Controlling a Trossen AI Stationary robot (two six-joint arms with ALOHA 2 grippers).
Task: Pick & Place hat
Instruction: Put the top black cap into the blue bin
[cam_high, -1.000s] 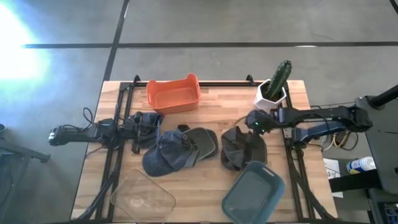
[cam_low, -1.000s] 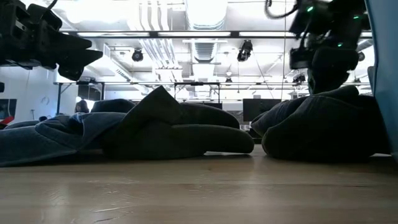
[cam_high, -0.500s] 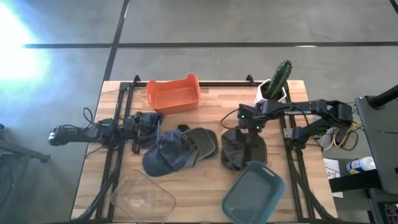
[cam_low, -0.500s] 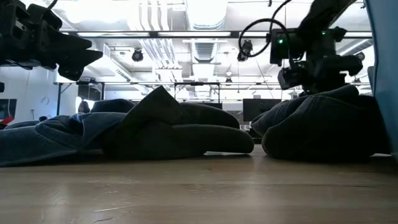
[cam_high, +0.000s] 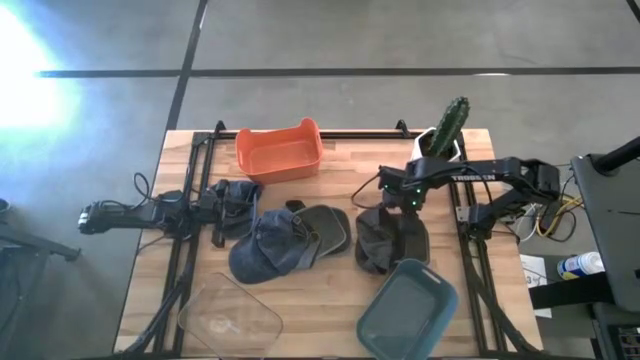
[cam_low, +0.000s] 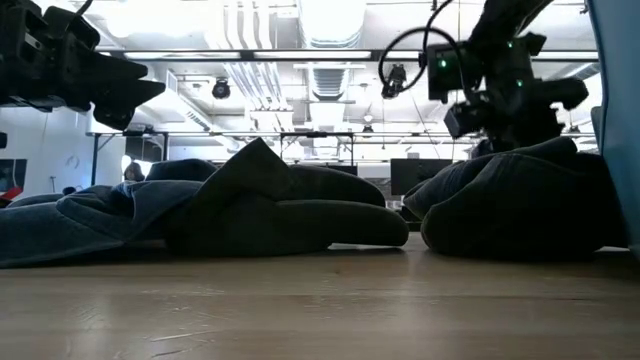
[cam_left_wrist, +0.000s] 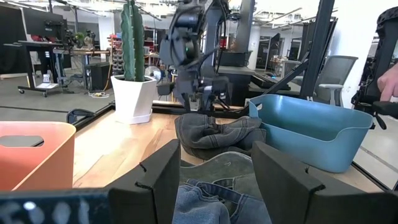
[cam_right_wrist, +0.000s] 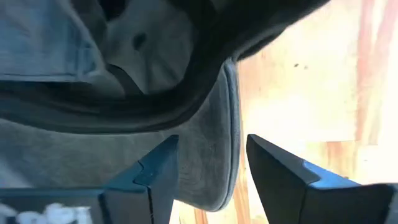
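Observation:
A dark grey hat lies on the wooden table just beyond a blue bin; it also shows in the low view and the right wrist view. My right gripper is open and hangs close over the hat's far part. In the right wrist view its fingers stand on either side of the hat's brim edge. My left gripper is open at the table's left. Its fingers are well above a denim hat.
A blue denim hat and a dark green hat lie mid-table. An orange bin stands at the far edge, a cactus in a white pot at the far right, and a clear container at the near left.
My right gripper has gone a little lower, over the dark grey hat's far part, while its arm has swung round behind it. The hats have stayed where they were.

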